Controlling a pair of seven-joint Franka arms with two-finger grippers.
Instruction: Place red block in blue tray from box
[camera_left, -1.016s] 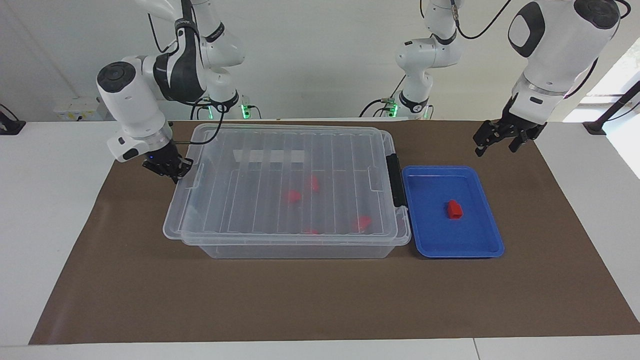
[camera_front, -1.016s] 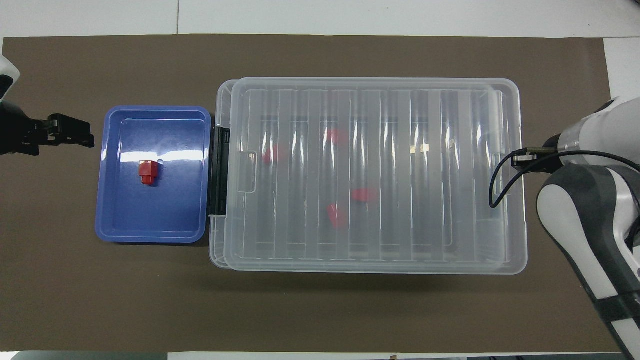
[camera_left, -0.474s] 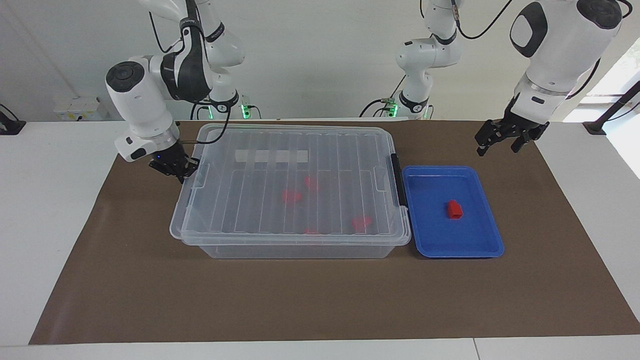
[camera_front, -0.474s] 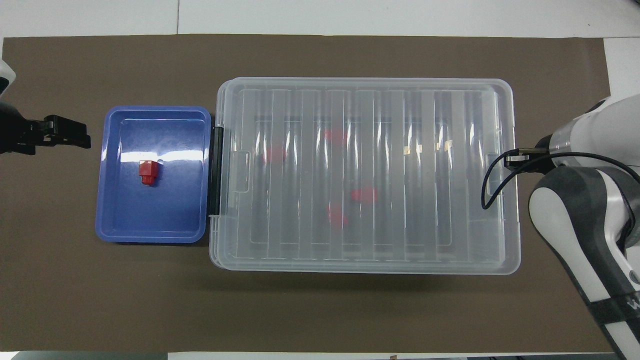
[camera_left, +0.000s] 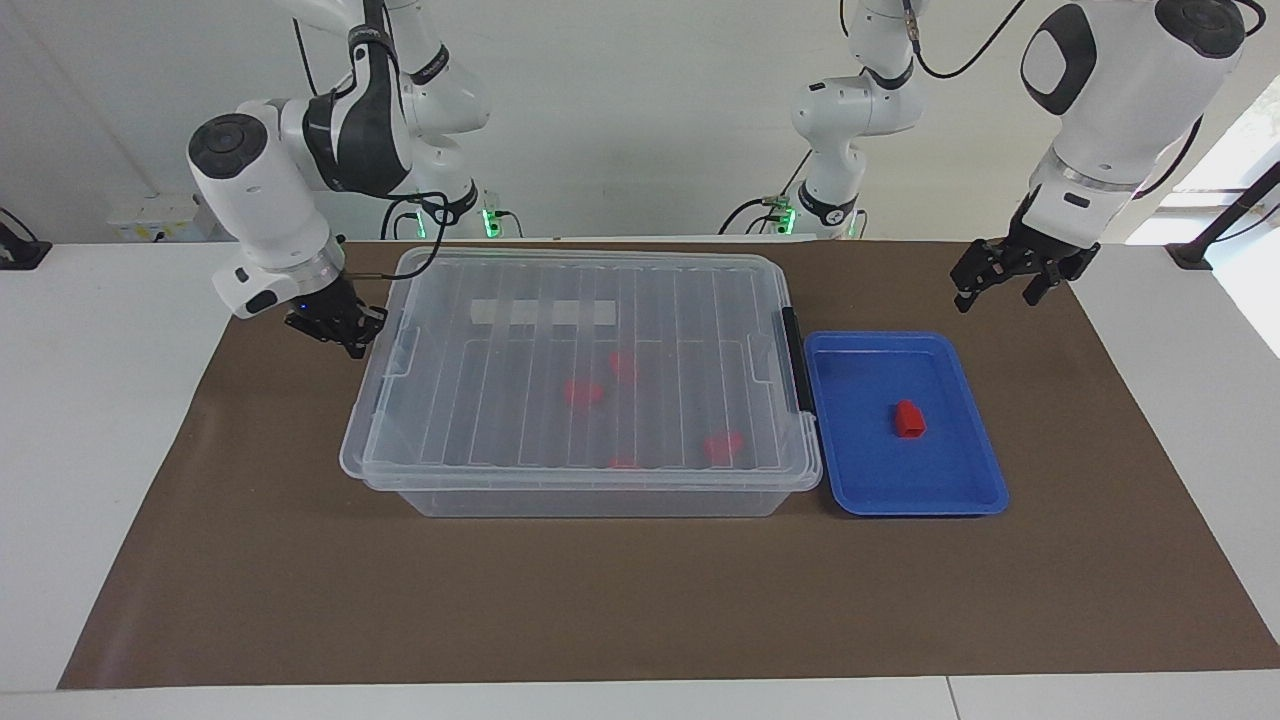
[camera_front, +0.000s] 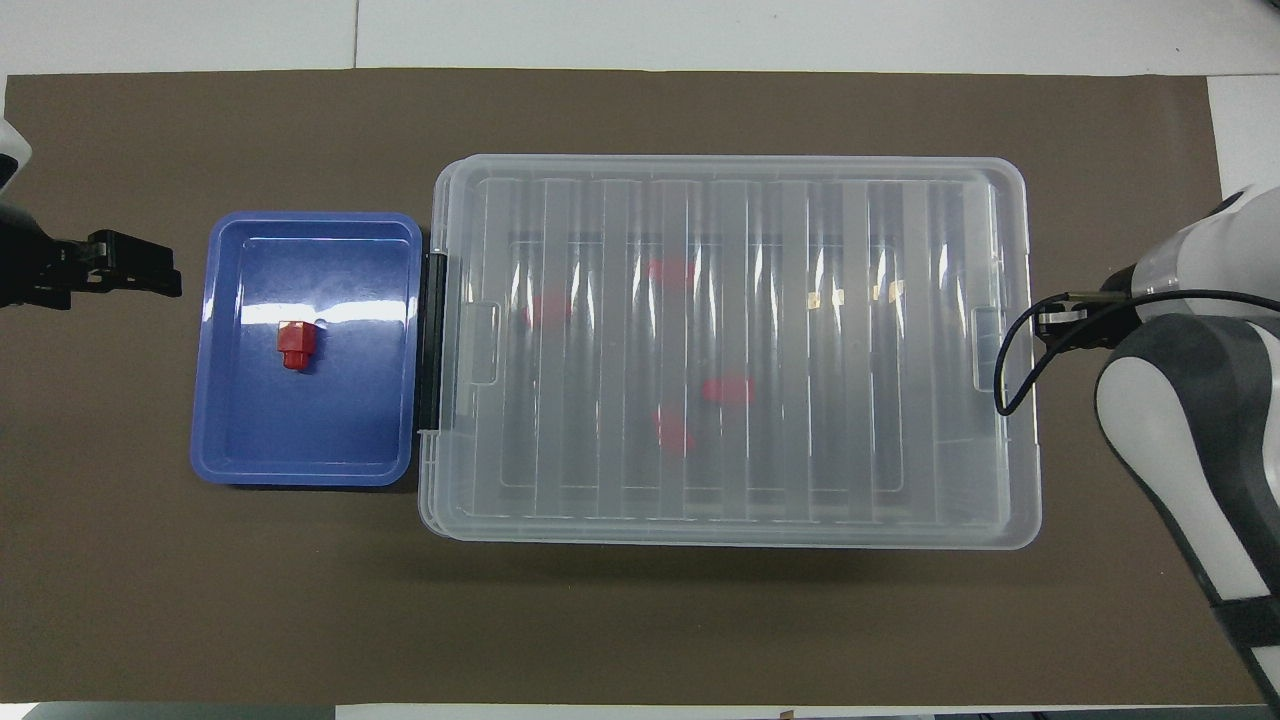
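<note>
Box (camera_left: 585, 385), clear plastic, sits mid-table on the brown mat (camera_left: 640, 600) with its ribbed lid (camera_front: 730, 340) down flat and the black latch handle (camera_left: 797, 360) on the short side facing the blue tray (camera_left: 975, 490). Tray touches or sits just beside that latch end, toward the left arm's end of the table. Red block (camera_left: 908, 419) stands inside the tray, roughly mid-floor, clear of the rim, nothing gripping it. Several more red pieces (camera_left: 583, 392) show blurred through the lid inside the box; exact shapes can't be told. Left gripper (camera_left: 997, 282) hangs in the air over bare mat near the tray's corner on the robots' side, fingers spread apart, holding nothing; in the overhead view (camera_front: 140, 277) it sits just beside the tray's outer long edge, apart from it. Right gripper (camera_left: 345, 325) is low at the box's other short end, right beside the lid's edge, fingertips pressed together, empty; contact with the lid can't be told. A black cable (camera_front: 1010, 360) loops off its wrist over the box's edge.
</note>
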